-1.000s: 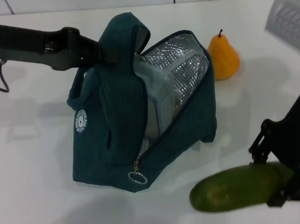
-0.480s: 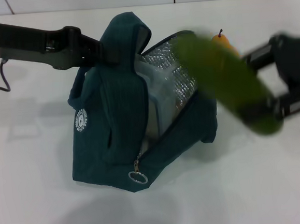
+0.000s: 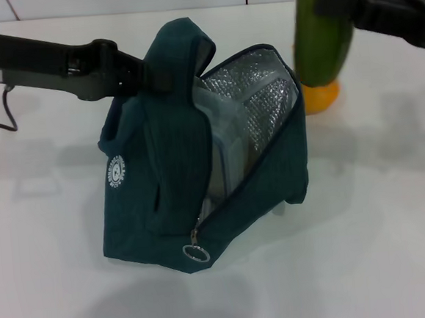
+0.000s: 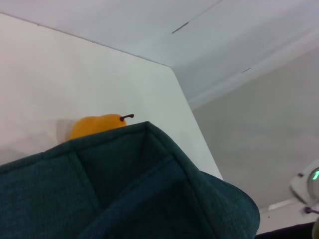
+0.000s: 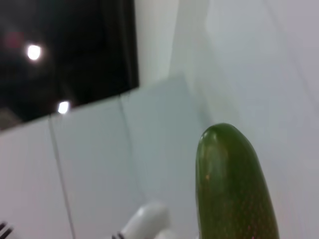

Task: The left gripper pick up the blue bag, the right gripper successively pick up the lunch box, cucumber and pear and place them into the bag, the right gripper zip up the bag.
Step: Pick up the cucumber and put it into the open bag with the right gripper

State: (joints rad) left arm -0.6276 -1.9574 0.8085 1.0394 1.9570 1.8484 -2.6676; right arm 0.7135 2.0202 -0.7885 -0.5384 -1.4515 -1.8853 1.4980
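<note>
The white table [image 3: 393, 211] carries everything here, and the biggest thing on it is the blue bag [image 3: 162, 178], standing near the middle with its mouth gaping toward the robot's right so the silver foil lining [image 3: 256, 100] shows. It stands that way because the left gripper [image 3: 128, 70] has closed on its side wall near the top, pulling the fabric up and holding the opening wide for loading. The ring zip pull [image 3: 197, 252] hangs at the low front corner, so the zip is fully undone.

Inside the bag, the lunch box [image 3: 222, 140] already stands on edge against the lining, its pale clear side visible through the opening; I judge that first item done.

Next in size is the cucumber [image 3: 323, 25], held nearly upright in the air above and just beyond the bag's far right corner. The right gripper [image 3: 355, 0] clamps it near the upper end, letting the free end hang down, which looks like a sensible way to drop it lengthwise into the narrow gap beside the lunch box. It has not entered the bag yet.

Smallest is the pear [image 3: 320, 95], resting on the table just behind the bag, mostly hidden by the cucumber in the head view; the left wrist view shows its stem poking over the bag's rim. It waits its turn, and the zipping comes last.
</note>
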